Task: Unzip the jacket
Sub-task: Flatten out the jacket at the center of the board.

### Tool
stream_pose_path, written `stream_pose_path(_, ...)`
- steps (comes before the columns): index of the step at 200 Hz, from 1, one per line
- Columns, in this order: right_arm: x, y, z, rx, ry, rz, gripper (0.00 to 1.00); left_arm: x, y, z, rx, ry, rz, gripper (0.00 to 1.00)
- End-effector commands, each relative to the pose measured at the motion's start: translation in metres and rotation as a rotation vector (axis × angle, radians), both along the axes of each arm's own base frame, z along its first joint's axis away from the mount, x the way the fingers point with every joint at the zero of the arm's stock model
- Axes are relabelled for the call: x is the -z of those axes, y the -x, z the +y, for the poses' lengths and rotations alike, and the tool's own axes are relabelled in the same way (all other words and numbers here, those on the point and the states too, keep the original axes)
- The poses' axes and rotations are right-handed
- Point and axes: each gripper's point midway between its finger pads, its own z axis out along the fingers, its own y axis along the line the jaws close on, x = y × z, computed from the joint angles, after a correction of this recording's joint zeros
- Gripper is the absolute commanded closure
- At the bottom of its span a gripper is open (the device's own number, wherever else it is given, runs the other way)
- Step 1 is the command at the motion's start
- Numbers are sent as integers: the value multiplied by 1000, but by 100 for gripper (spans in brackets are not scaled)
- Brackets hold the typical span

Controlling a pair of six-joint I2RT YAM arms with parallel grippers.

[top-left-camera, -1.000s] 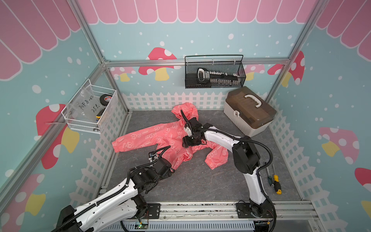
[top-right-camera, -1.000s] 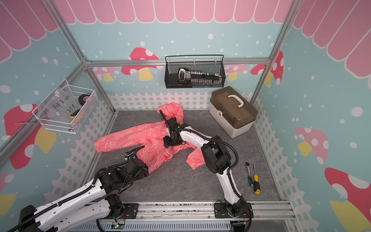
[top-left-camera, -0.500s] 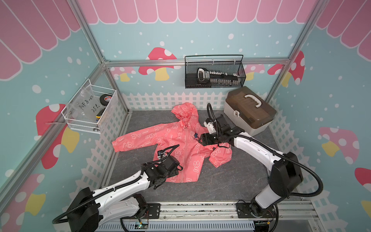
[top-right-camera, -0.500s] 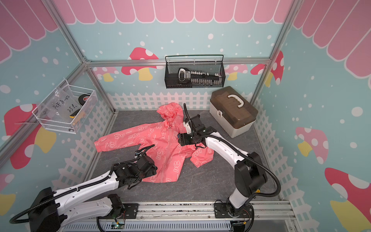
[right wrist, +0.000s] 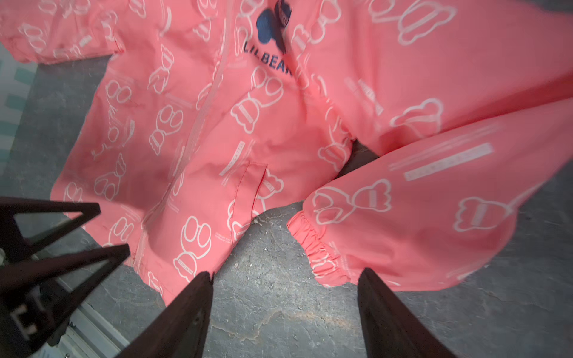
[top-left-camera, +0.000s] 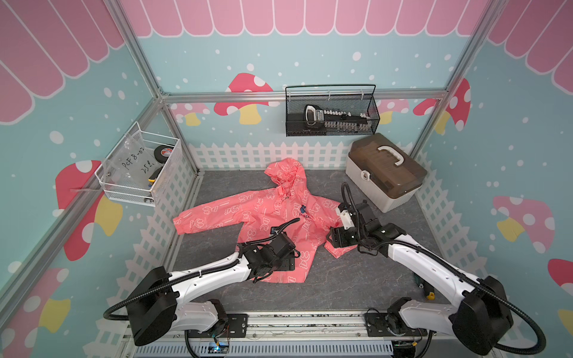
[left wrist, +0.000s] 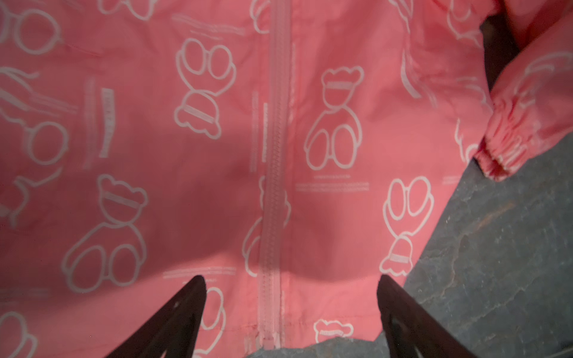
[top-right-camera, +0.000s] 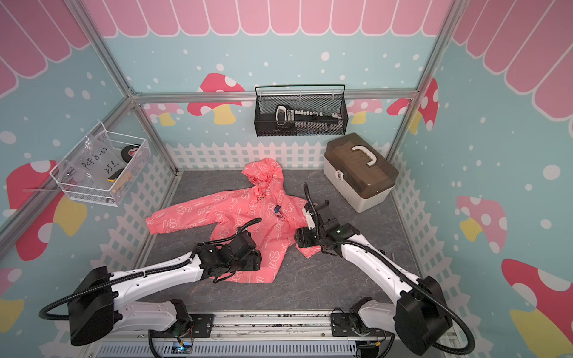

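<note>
White wire basket point(top-left-camera: 124, 193) hangs on the left wall, holding a roll of black tape and a labelled clear bag. Next comes the jacket point(top-left-camera: 263, 214), coral-pink with white bear outlines, lying front-up in the middle of the grey mat point(top-left-camera: 341, 279). Its hood points at the back fence and one sleeve is stretched out toward the left wall.

The left gripper point(left wrist: 291, 279) hangs over the jacket's lower hem. Its jaws stand wide apart and hold nothing. In the left wrist view the zipper point(left wrist: 274, 155) runs between the two fingers and is closed all the way down to the hem.

Further right sits the navy bear logo point(right wrist: 273, 24) reading LILBEAR, just beside the zipper. The other sleeve folds down, its gathered cuff point(right wrist: 313, 248) resting on the mat.

The right gripper point(right wrist: 286, 272) hovers above bare mat between the hem corner and that cuff, jaws spread and empty.

A black mesh basket point(top-left-camera: 331, 130) is mounted on the back wall. A toolbox point(top-left-camera: 384, 179) with a brown lid stands in the far right corner.
</note>
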Motion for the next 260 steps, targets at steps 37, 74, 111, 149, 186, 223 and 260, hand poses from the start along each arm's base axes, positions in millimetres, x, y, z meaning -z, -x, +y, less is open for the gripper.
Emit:
stream_pose_path(37, -37, 4, -58, 172, 14, -153, 25, 21, 24, -57, 249, -120, 53, 11)
stream_pose_path(74, -45, 17, -77, 227, -8, -205, 26, 30, 18, -87, 287, -147, 64, 10)
stream_pose_path(111, -55, 26, -89, 253, -15, -262, 26, 41, -3, -85, 208, -270, 25, 10)
stream_pose_path(149, -47, 28, -84, 211, -2, -229, 25, 48, -12, -76, 182, -364, -27, 15)
stream_pose_path(186, -41, 27, -78, 192, -25, -226, 26, 42, -16, -71, 210, -405, -59, 35)
stream_pose_path(223, -37, 24, -69, 133, -33, -242, 26, 30, -20, -76, 243, -334, -73, 69)
stream_pose_path(260, -43, 17, -76, 147, -13, -342, 27, 19, -28, -71, 209, -55, -5, 100)
